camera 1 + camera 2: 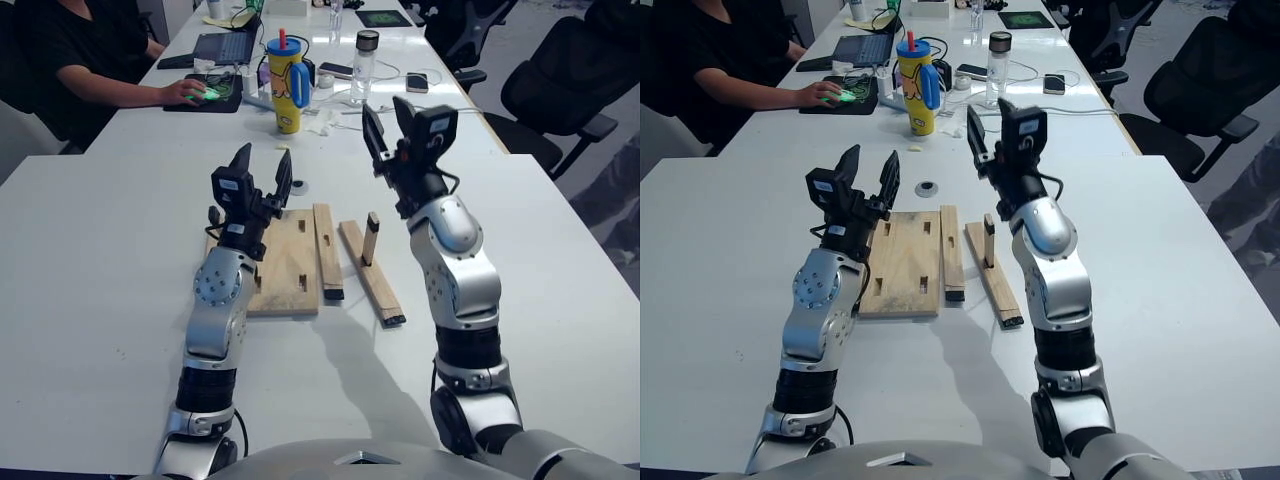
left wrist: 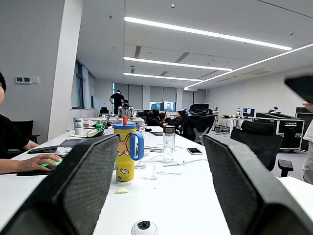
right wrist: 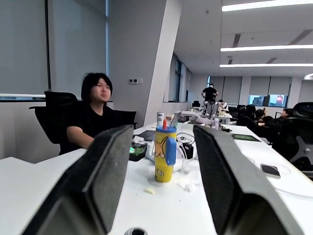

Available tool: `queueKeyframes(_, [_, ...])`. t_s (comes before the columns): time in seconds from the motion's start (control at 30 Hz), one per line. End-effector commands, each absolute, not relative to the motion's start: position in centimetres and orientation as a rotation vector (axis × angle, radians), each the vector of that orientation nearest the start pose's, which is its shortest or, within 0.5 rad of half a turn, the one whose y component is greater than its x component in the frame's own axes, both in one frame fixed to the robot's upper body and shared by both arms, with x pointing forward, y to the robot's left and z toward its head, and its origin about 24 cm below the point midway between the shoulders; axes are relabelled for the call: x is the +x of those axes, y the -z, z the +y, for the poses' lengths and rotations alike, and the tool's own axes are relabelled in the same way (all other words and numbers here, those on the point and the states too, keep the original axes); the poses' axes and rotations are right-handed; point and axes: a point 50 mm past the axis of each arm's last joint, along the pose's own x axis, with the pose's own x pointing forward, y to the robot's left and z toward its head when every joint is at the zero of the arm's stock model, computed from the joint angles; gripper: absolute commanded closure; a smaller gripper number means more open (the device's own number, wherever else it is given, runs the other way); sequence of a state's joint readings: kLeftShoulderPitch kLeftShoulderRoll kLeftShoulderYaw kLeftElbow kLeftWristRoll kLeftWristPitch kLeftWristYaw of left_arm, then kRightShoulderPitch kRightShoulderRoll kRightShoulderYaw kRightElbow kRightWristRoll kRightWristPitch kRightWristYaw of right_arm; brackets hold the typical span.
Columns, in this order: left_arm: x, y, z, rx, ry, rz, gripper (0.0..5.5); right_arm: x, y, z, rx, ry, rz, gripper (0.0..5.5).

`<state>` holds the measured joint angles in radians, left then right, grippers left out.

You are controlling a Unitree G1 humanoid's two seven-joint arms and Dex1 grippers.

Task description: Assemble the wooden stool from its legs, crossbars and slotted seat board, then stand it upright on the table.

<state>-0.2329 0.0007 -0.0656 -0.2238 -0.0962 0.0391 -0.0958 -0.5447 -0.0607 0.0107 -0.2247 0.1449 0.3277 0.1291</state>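
L gripper point(image 1: 264, 157), R gripper point(image 1: 385, 106): jaws apart.

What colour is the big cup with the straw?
The cup is yellow with a blue handle; clearest in left wrist view.

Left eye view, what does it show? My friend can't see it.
Loose stool parts lie on a white table: a slotted seat board, a wooden bar beside it, and a second bar with a short piece standing upright on it. The left arm and right arm are raised over them, jaws open and empty.
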Motion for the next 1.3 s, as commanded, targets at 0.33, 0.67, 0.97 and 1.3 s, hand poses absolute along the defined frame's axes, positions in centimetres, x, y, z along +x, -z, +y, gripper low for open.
queueKeyframes(0.33, [28.1, -15.1, 11.4, -0.077, 0.219, -0.426, 2.35, 30.1, -6.9, -11.4, -0.037, -0.267, 0.357, 3.2])
queueKeyframes(0.67, [27.9, -15.1, 11.1, -0.054, 0.241, -0.435, 2.35, 30.9, -16.2, -10.3, -0.03, -0.284, -0.264, 3.2])
queueKeyframes(0.97, [26.9, -14.5, 11.2, -0.057, 0.233, -0.409, 2.35, 30.5, -19.2, -10.9, -0.029, -0.29, -0.385, 3.2])
queueKeyframes(1.3, [27.0, -14.7, 11.8, -0.048, 0.212, -0.411, 2.35, 30.4, -18.0, -15.0, -0.058, -0.175, -0.285, 3.2])
